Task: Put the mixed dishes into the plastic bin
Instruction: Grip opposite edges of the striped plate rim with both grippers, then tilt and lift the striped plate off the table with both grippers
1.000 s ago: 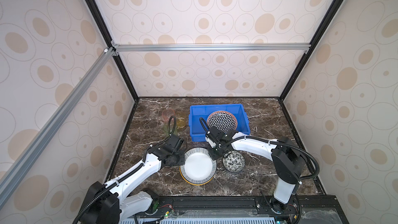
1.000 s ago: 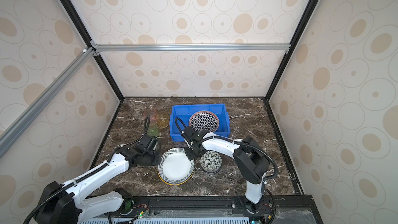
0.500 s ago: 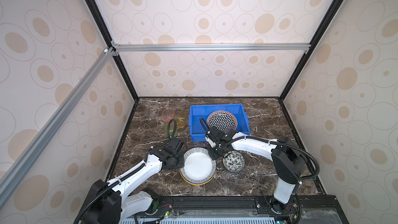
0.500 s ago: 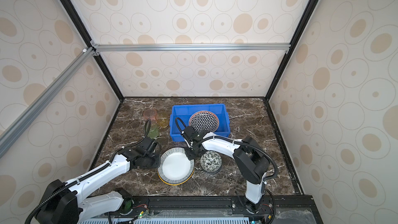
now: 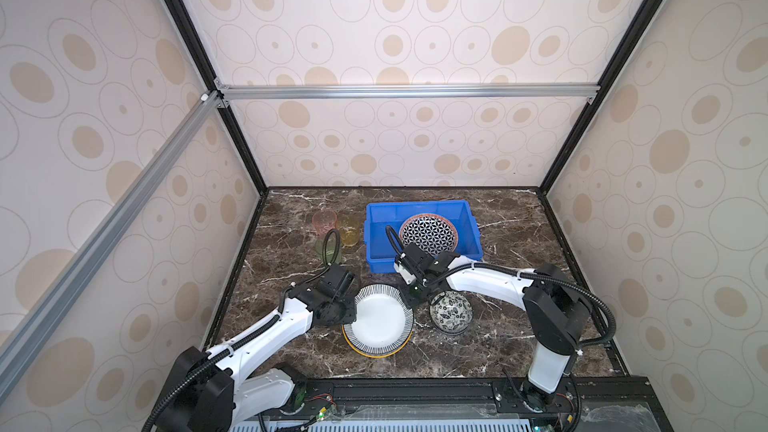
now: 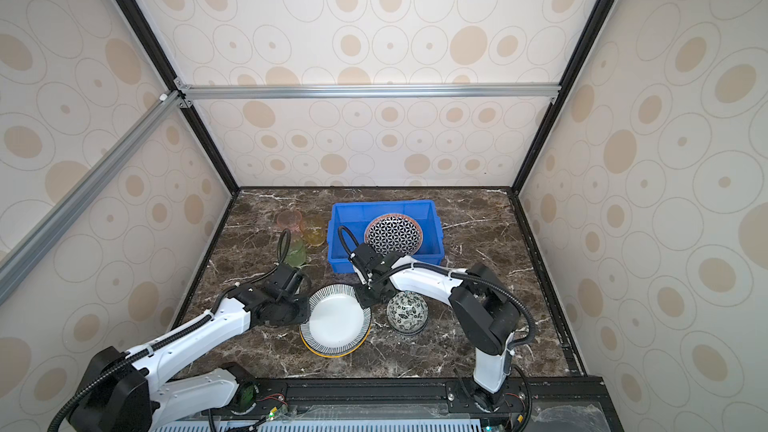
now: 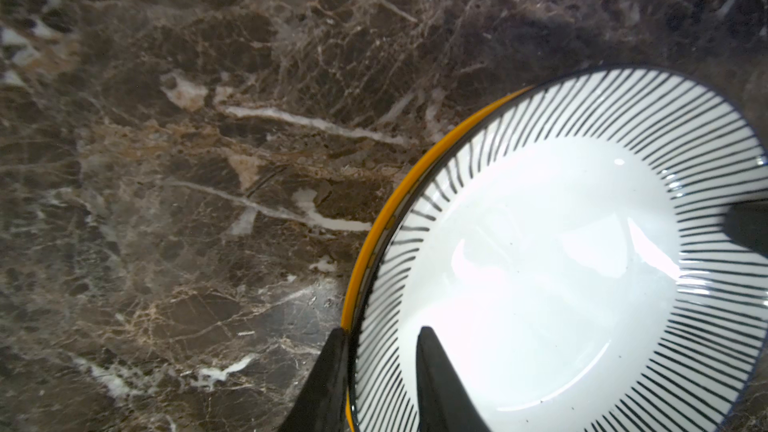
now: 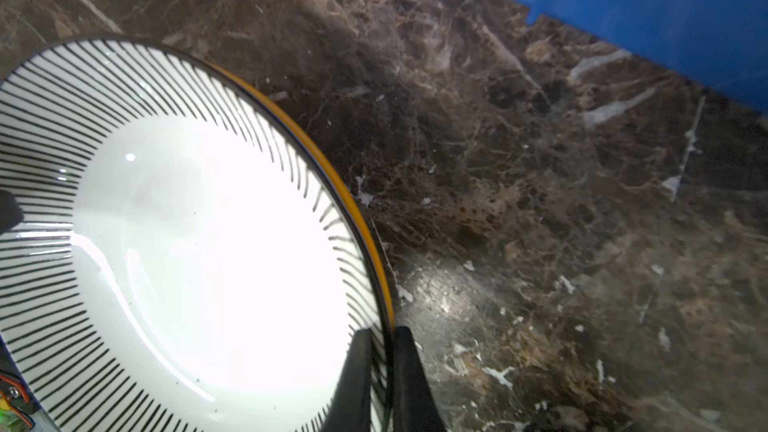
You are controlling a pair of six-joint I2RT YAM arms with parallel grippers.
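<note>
On the counter (image 5: 478, 351) near the bin (image 5: 380, 261), the right claw (image 8: 382, 332) pinches the rim of the striped plate (image 8: 187, 222), probably to lift it off the yellow-rimmed plate (image 8: 353, 197); the left claw (image 7: 380, 332) narrowly straddles both rims (grip: cannot tell).

Scanning all my views now, and there is nothing I can read. No lettering, label, brand mark or number shows on the striped plate (image 5: 380, 322), and none on the plastic bin (image 5: 378, 263). The walls (image 5: 415, 35) carry only printed ovals and rings, no writing.
</note>
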